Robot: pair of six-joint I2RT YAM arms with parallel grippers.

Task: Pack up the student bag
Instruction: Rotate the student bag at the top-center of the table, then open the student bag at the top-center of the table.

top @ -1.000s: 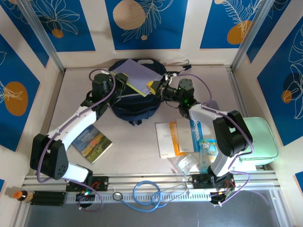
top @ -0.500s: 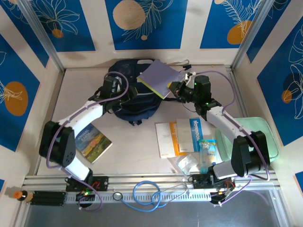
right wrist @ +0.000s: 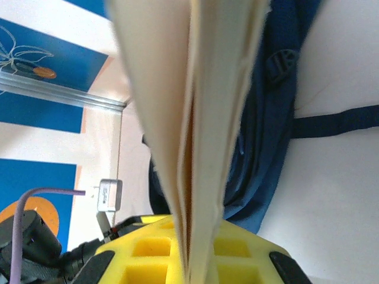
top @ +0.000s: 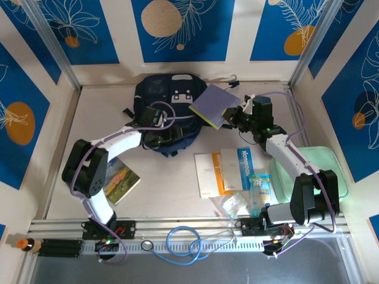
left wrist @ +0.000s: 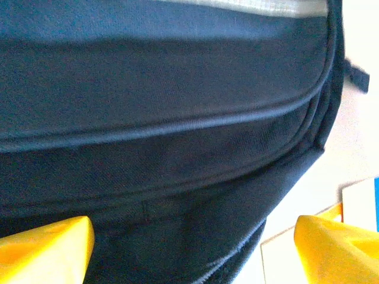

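Logging top: large dark navy fabric student bag [top: 160,94] lies far-centre on surface [top: 166,177]; soft, floppy, probably light, so grab a strap or the opening rim; right tool [top: 235,114] clamped on thin purple notebook [top: 213,105] beside it | left wrist: left tool [left wrist: 192,239] spread wide, empty, close over bag fabric | right wrist: notebook edge pinched, bag behind.

In the right hand [top: 234,113], a purple notebook [top: 213,105] (at a tilt) beside the student bag [top: 159,94]
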